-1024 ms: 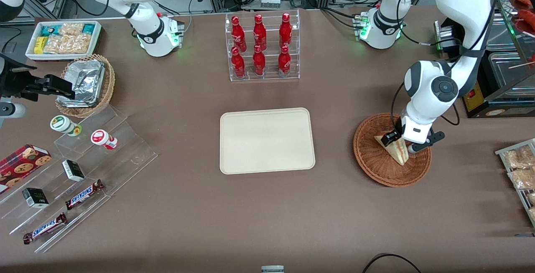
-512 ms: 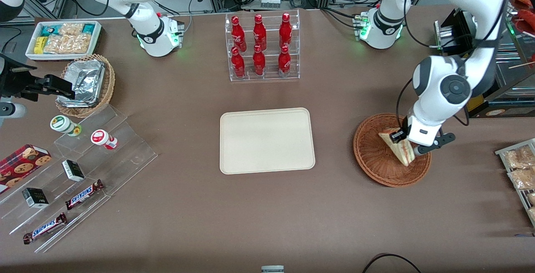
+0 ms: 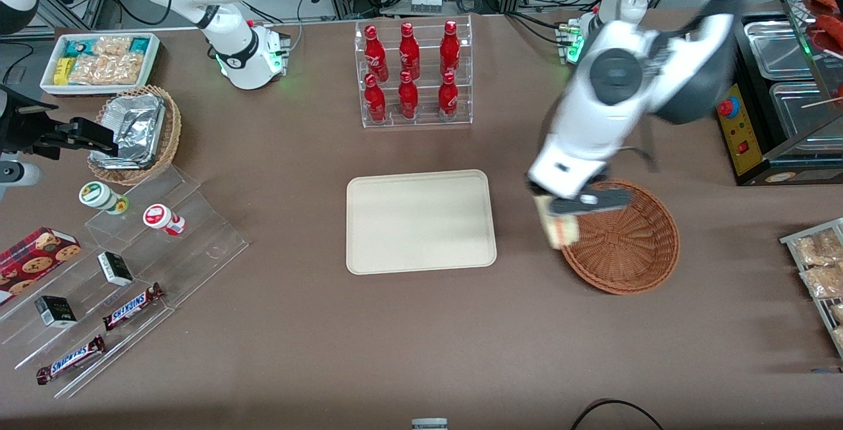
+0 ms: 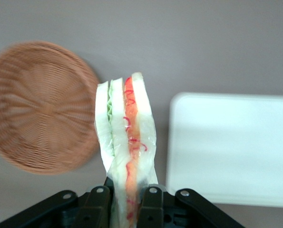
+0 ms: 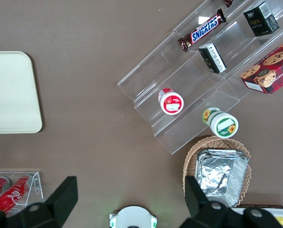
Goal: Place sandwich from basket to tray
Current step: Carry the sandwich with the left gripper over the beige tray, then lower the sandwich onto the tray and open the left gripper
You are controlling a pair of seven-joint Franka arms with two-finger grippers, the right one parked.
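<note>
My left gripper (image 3: 558, 211) is shut on the sandwich (image 3: 558, 228), a clear-wrapped white wedge with red and green filling. It holds it in the air over the basket's edge that faces the tray. In the left wrist view the sandwich (image 4: 127, 142) hangs pinched between the two black fingers (image 4: 151, 206). The reddish-brown wicker basket (image 3: 625, 239) holds nothing; it also shows in the left wrist view (image 4: 36, 107). The beige tray (image 3: 420, 220) lies bare at the table's middle, a short gap from the basket; it also shows in the left wrist view (image 4: 231, 147) and the right wrist view (image 5: 10, 92).
A clear rack of red bottles (image 3: 411, 74) stands farther from the camera than the tray. Toward the parked arm's end are a tan basket of foil packets (image 3: 135, 134), a white snack bin (image 3: 99, 61) and clear steps with snacks (image 3: 125, 265). Snack packets (image 3: 820, 265) lie at the working arm's end.
The gripper has lifted the sandwich out of the basket and swung it toward the tray, to the basket's tray-side edge. The basket is left with nothing in it.
</note>
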